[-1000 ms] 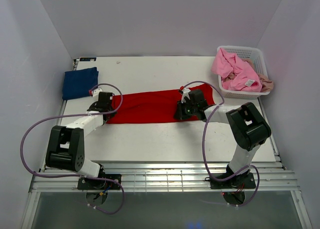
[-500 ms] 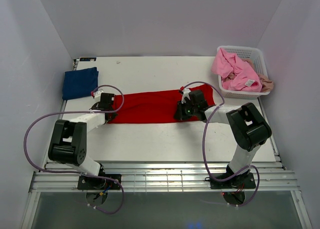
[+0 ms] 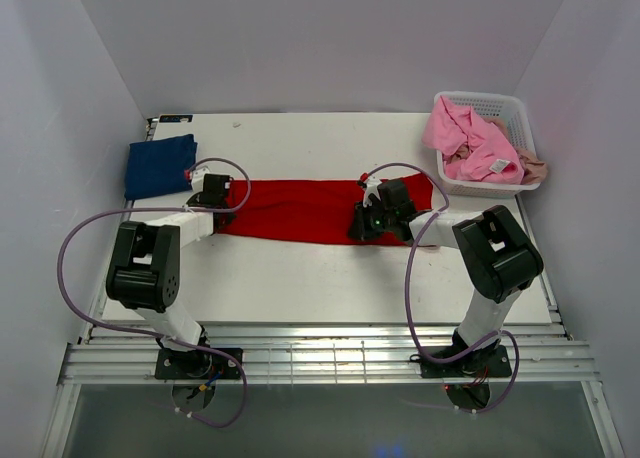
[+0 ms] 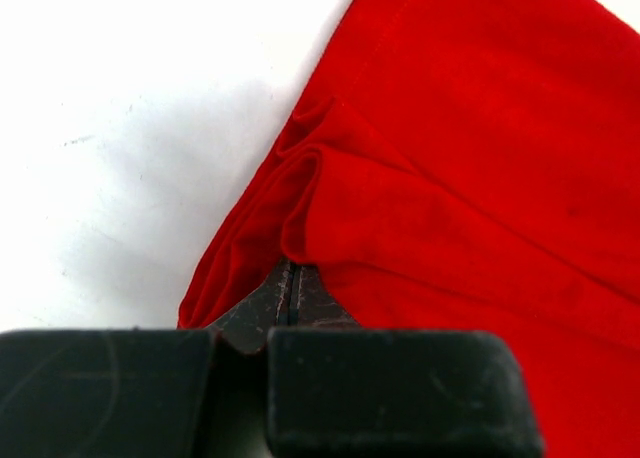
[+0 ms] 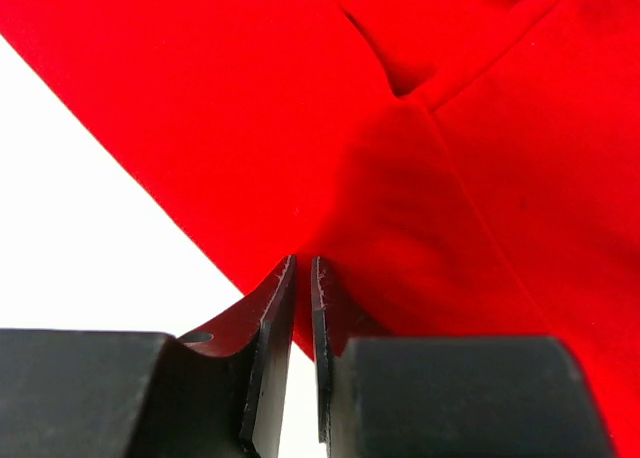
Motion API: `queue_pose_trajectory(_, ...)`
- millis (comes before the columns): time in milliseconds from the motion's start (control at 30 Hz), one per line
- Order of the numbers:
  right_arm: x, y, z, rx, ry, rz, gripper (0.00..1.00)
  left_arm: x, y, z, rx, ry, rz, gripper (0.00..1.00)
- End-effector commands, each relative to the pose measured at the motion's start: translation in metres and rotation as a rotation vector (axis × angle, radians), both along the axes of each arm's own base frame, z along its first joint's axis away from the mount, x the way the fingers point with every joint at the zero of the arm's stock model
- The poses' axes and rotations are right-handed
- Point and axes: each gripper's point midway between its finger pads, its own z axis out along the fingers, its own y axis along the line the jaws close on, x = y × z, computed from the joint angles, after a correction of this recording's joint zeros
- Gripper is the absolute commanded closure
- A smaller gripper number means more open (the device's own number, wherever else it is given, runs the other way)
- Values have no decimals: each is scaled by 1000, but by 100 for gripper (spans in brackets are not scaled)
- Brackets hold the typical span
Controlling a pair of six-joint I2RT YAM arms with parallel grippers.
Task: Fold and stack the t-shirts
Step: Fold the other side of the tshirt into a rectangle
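From above, the red shirt (image 3: 300,210) lies as a long band across the middle of the table (image 3: 320,278). The left gripper (image 3: 212,190) sits at the band's left end. The right gripper (image 3: 365,221) sits on its lower edge, right of centre. A folded navy shirt (image 3: 160,165) lies at upper left, near the left gripper. The basket (image 3: 515,108) with a pink shirt (image 3: 465,138) stands at upper right, apart from the band. Open room looks best in the lower half of the frame, between the band and the arm bases. Any swing toward upper left risks dragging the navy shirt.

In the left wrist view, the fingers (image 4: 265,303) are pressed together with only a hairline seam between them. A bunched fold of red cloth is pinched at their tips. Bare table fills the left of the frame, and the hem runs diagonally up to the right.

In the right wrist view, the fingers (image 5: 270,308) are nearly closed, leaving a thin slit with the red hem beneath it, not gripped. White table shows at lower left, and a crease runs into the cloth at the top.

The step appears to be a lengthwise fold or straightening. Once the right fingers have closed on the hem, both ends should rise together and travel level with the cloth lightly taut, so the fold line comes out straight and neither pinch slips.
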Motion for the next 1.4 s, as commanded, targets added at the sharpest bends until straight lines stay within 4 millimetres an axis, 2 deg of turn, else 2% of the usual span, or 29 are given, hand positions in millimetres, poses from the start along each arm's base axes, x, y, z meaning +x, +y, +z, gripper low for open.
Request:
queue_pose_trajectory(0,-49,-28,-51,-148,203,14,82,20,8,15,20,-64,20,100)
queue_pose_trajectory(333,-51,-30,-52,-160,208,14,82,39,5,21,1,-116,28,100)
queue_pose_trajectory(600,-50,-31,-52,-161,198,9,82,52,4,39,-5,-185,23,100)
queue_pose_trajectory(667,-44,-27,-41,-138,167,8,82,48,4,37,-2,-173,22,100)
queue_pose_trajectory(833,-20,0,-2,-70,90,49,82,30,6,27,-5,-161,26,100)
queue_pose_trajectory(967,-9,20,18,-58,49,81,82,36,4,29,-7,-191,11,100)
queue_pose_trajectory(1033,-10,27,24,-53,35,94,82,46,3,32,-6,-198,3,100)
queue_pose_trajectory(1133,-18,31,20,-59,45,107,82,59,-1,39,-12,-222,-9,100)
queue_pose_trajectory(1367,-38,26,-6,-89,102,119,82,70,1,57,-9,-283,5,100)
